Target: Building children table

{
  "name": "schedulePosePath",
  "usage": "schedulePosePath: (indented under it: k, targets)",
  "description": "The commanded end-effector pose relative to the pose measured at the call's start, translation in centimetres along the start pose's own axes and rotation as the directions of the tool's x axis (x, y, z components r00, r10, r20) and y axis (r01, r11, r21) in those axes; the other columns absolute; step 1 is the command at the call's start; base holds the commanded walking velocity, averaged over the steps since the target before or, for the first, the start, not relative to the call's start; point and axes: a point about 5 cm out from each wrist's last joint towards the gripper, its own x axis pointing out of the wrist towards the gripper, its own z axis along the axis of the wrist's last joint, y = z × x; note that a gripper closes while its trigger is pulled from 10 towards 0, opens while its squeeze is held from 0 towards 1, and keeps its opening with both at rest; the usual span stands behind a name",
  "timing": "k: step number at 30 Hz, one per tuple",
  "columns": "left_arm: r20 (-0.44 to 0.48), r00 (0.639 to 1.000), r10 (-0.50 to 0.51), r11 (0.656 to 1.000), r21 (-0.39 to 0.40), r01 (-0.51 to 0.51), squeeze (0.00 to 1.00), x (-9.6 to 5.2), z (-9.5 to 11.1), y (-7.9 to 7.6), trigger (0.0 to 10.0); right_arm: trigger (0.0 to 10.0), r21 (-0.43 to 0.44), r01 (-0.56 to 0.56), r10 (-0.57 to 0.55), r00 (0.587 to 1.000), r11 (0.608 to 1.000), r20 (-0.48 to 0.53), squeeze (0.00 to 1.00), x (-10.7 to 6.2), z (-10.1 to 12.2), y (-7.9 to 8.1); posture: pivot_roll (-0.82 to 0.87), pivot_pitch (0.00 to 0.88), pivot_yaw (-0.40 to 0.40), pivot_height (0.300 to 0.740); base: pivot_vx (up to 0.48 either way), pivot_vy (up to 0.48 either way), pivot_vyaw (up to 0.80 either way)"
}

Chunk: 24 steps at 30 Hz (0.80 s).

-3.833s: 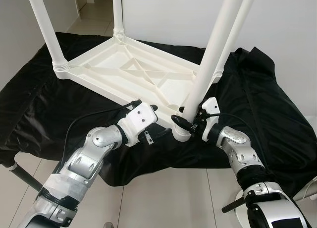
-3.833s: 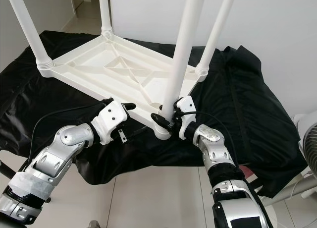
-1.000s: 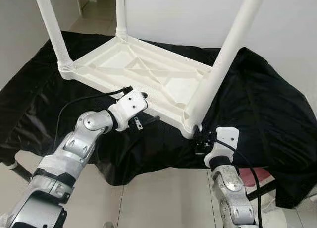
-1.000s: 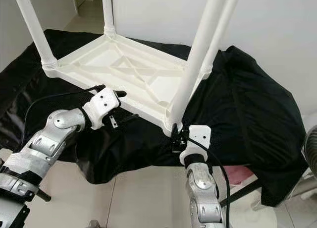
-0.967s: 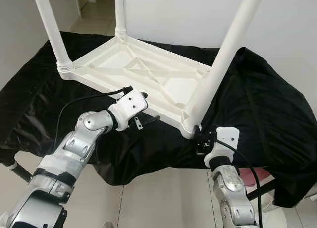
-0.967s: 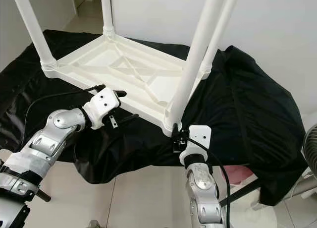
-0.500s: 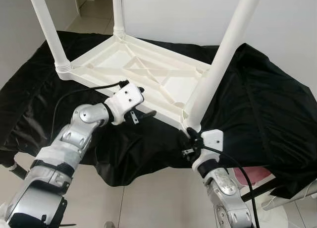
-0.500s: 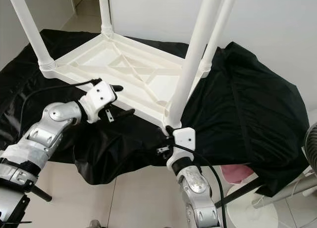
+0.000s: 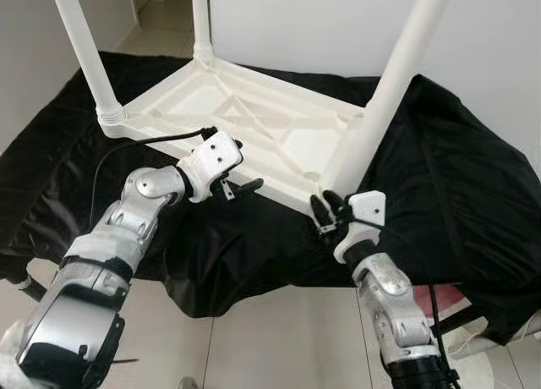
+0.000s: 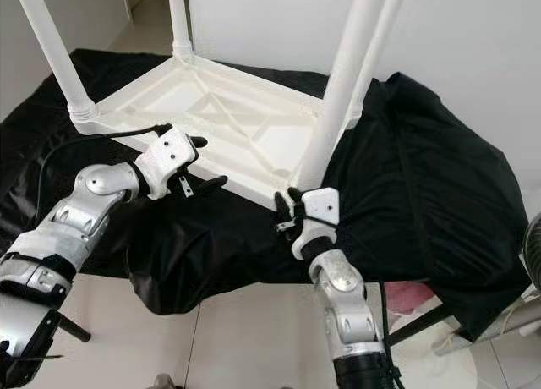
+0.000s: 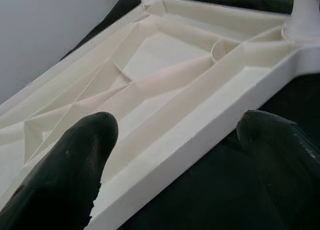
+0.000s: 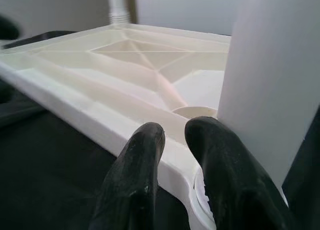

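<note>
Upturned white table point(image 9: 254, 123) on a black cloth point(image 9: 439, 178), legs up. Its near long rim runs from left gripper point(image 9: 237, 165), fingers spread across that edge, to right gripper point(image 10: 286, 205), fingers nearly together, empty, just before the nearest leg point(image 10: 334, 101), the closer arm.

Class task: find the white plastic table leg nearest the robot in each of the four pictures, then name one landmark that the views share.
Left eye view: white plastic table leg, right of centre, rising to the top.
Right eye view: centre, rising to the top.
Left wrist view: its base, in a corner.
Right wrist view: large, beside the fingers.
Shared landmark: the upturned white tabletop.
</note>
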Motion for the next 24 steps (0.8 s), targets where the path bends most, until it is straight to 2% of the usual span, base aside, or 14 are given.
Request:
schedulePosePath:
  k: [1, 4, 6, 7, 8, 11, 13, 15, 17, 19, 20, 23, 24]
  targets:
    - [-0.013, 1.0, 0.019, 1.0, 0.021, -0.018, 0.0, 0.3, -0.1, 0.0, 10.0, 10.0, -0.016, 0.091, -0.091, 0.996, 0.996, -0.006, 0.0, -0.3, -0.2, -1.7, -0.01, 0.063, -0.033, 0.74, 0.0, 0.0, 0.0]
    - [-0.017, 1.0, 0.024, 1.0, 0.02, -0.024, 0.0, 0.6, -0.1, 0.2, 10.0, 10.0, -0.059, 0.212, -0.214, 0.976, 0.976, -0.031, 0.0, -0.9, -0.9, -3.8, -0.01, 0.065, -0.029, 0.74, 0.0, 0.0, 0.0]
    - [-0.016, 1.0, 0.025, 1.0, 0.019, -0.025, 0.0, 0.7, -0.1, 0.2, 10.0, 10.0, -0.069, 0.229, -0.232, 0.972, 0.971, -0.031, 0.0, -1.0, -1.0, -4.1, -0.01, 0.065, -0.029, 0.74, 0.0, 0.0, 0.0]
    - [-0.018, 1.0, 0.024, 0.999, 0.023, -0.024, 0.0, 0.8, -0.1, 0.2, 10.0, 10.0, -0.076, 0.263, -0.266, 0.963, 0.962, -0.041, 0.0, -1.3, -1.1, -5.1, -0.02, 0.066, -0.024, 0.74, 0.0, 0.0, 0.0]
    - [-0.018, 1.0, 0.024, 0.999, 0.023, -0.024, 0.0, 0.8, -0.1, 0.2, 10.0, 10.0, -0.076, 0.263, -0.266, 0.963, 0.962, -0.041, 0.0, -1.3, -1.1, -5.1, -0.02, 0.066, -0.024, 0.74, 0.0, 0.0, 0.0]
    - [-0.026, 1.0, 0.018, 0.999, 0.03, -0.017, 0.0, 1.3, -0.1, 0.2, 10.0, 10.0, -0.078, 0.301, -0.305, 0.951, 0.951, -0.054, 0.0, -1.7, -1.3, -6.5, -0.03, 0.067, -0.018, 0.74, 0.0, 0.0, 0.0]
    - [-0.03, 1.0, 0.004, 1.0, 0.031, -0.003, 0.0, 1.7, -0.1, 0.0, 10.0, 10.0, -0.076, 0.276, -0.28, 0.959, 0.958, -0.045, 0.0, -1.7, -1.1, -6.2, -0.03, 0.064, -0.013, 0.74, 0.0, 0.0, 0.0]
    - [-0.042, 0.999, -0.022, 0.999, 0.039, 0.024, 0.0, 2.3, -0.2, -0.5, 10.0, 10.0, -0.065, 0.199, -0.2, 0.98, 0.978, -0.018, 0.0, -1.2, -0.7, -4.9, -0.03, 0.065, -0.01, 0.74, 0.0, 0.0, 0.0]
    - [-0.042, 0.999, -0.022, 0.999, 0.039, 0.024, 0.0, 2.3, -0.2, -0.5, 10.0, 10.0, -0.065, 0.199, -0.2, 0.98, 0.978, -0.018, 0.0, -1.2, -0.7, -4.9, -0.03, 0.065, -0.01, 0.74, 0.0, 0.0, 0.0]
    - [-0.037, 0.998, -0.059, 0.998, 0.011, 0.059, 0.0, 2.8, 0.0, -0.8, 10.0, 10.0, -0.048, 0.159, -0.159, 0.987, 0.986, 0.0, 0.0, -0.6, -0.4, -3.7, -0.03, 0.065, -0.006, 0.74, 0.0, 0.0, 0.0]
    - [-0.037, 0.998, -0.059, 0.998, 0.011, 0.059, 0.0, 2.8, 0.0, -0.8, 10.0, 10.0, -0.048, 0.159, -0.159, 0.987, 0.986, 0.0, 0.0, -0.6, -0.4, -3.7, -0.03, 0.065, -0.006, 0.74, 0.0, 0.0, 0.0]
    - [-0.039, 0.996, -0.084, 0.994, -0.073, 0.081, 0.0, 3.3, 0.0, -0.8, 10.0, 10.0, -0.02, 0.106, -0.106, 0.994, 0.994, 0.029, 0.0, 0.1, 0.1, -2.0, -0.03, 0.064, -0.003, 0.74, 0.0, 0.0, 0.0]
    - [-0.039, 0.996, -0.084, 0.994, -0.073, 0.081, 0.0, 3.3, 0.0, -0.8, 10.0, 10.0, -0.02, 0.106, -0.106, 0.994, 0.994, 0.029, 0.0, 0.1, 0.1, -2.0, -0.03, 0.064, -0.003, 0.74, 0.0, 0.0, 0.0]
